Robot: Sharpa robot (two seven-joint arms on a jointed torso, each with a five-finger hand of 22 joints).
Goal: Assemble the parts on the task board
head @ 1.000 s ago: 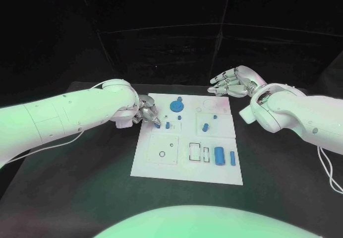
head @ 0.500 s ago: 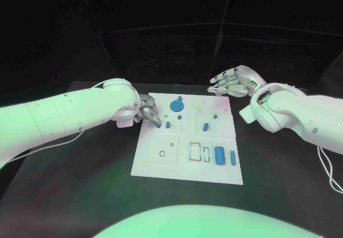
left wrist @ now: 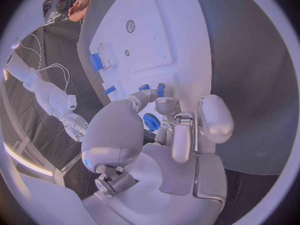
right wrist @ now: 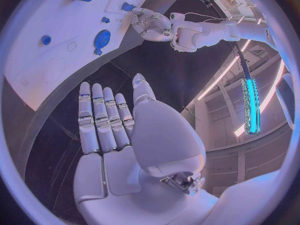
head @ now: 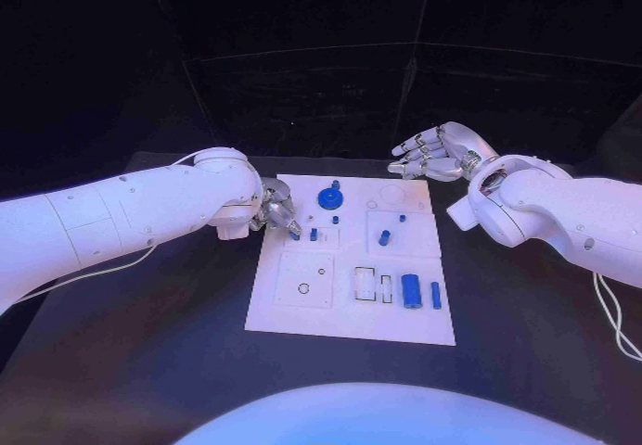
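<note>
The white task board [head: 351, 311] lies in the middle of the table. My left hand [head: 277, 211] sits at its left edge, fingers curled, thumb and a finger pinching a small blue peg [head: 294, 235] that stands on the board. The left wrist view shows that peg [left wrist: 144, 87] at the fingertips, with a second peg [left wrist: 160, 89] beside it. A blue gear [head: 329, 197] lies just beyond them. My right hand [head: 435, 153] hovers over the board's far right corner, fingers straight and apart, holding nothing [right wrist: 119, 130].
More blue parts are on the board: a second peg [head: 314, 235], a short piece [head: 384, 238], a cylinder [head: 411, 290] and a bar [head: 435, 295] near the right side. Black table [head: 160, 324] surrounds the board.
</note>
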